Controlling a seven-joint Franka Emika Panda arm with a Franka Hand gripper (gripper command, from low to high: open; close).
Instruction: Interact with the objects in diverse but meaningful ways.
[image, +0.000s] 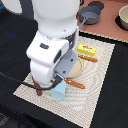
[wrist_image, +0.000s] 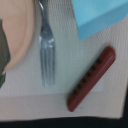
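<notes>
A brown sausage (wrist_image: 91, 79) lies slanted on the beige placemat (wrist_image: 100, 55), close to its edge. A light blue block (wrist_image: 97, 17) is just beyond it. A silver fork (wrist_image: 46, 50) lies between the sausage and a tan plate (wrist_image: 17, 30). In the exterior view the blue block (image: 59, 91) stands at the mat's near edge, and the arm's white body (image: 47, 55) hides most of the sausage (image: 35, 83). The yellow packet (image: 86, 48) lies at the mat's far side, and the grey pot (image: 90, 17) stands behind it. My gripper's fingers are hidden; no tomato shows.
Two orange-brown stick-shaped items (image: 87, 58) (image: 75, 83) lie on the mat beside the tan plate (image: 75, 69). A pale bowl (image: 123, 17) stands at the far end of the exterior view's right. A dark cable runs along the exterior view's left. Dark table surrounds the mat.
</notes>
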